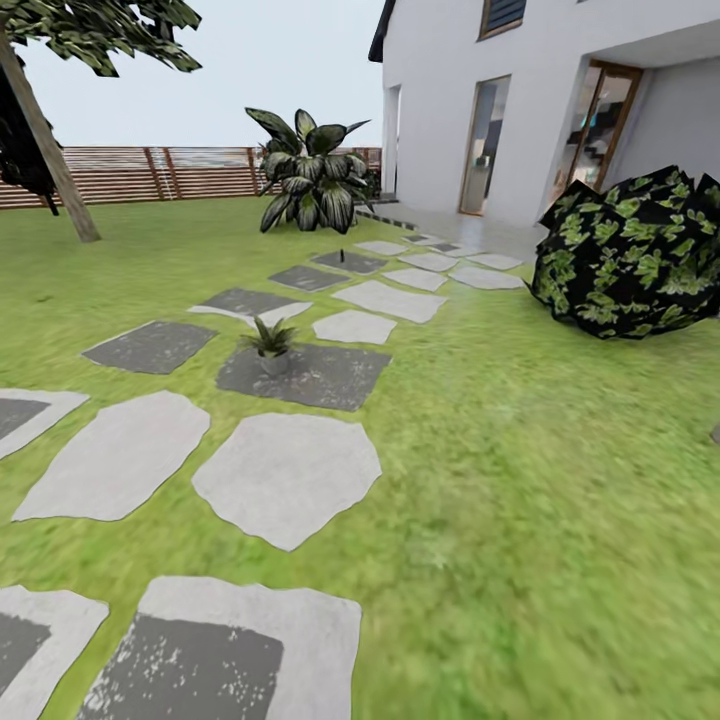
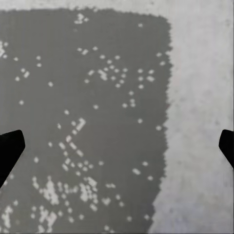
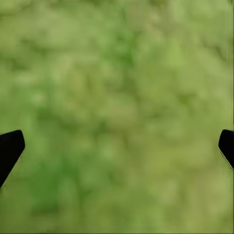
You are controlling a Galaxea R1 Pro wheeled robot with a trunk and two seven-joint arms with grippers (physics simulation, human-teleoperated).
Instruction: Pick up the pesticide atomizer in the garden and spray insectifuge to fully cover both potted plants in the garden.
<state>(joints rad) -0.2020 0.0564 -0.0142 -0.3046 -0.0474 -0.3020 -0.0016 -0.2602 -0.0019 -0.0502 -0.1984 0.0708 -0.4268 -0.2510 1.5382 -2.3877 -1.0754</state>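
From the head camera, one potted plant (image 1: 270, 340) is in sight: a small rosette of pointed green leaves standing in a little grey pot on a dark stepping stone (image 1: 310, 376) in the lawn (image 1: 540, 470). A tiny dark upright object (image 1: 342, 255) stands on a farther dark stone along the path; it is too small to say whether it is the atomizer. Roughly sixteen flat stones, some pale and some dark, wind toward the white house (image 1: 470, 100). There is one large striped-leaf plant (image 1: 310, 172) in front of the brown slatted fence (image 1: 150, 172), one round dark bush (image 1: 635, 250) at the right, and one tree trunk (image 1: 45, 140) at the left. In the left wrist camera, the left gripper (image 2: 119, 146) hangs over a dark, white-speckled stone with a pale border, its two black fingertips (image 2: 9, 148) set wide apart with nothing between them. In the right wrist camera, the right gripper (image 3: 119, 146) hangs over blurred green grass, its two fingertips (image 3: 9, 148) equally wide apart and empty.
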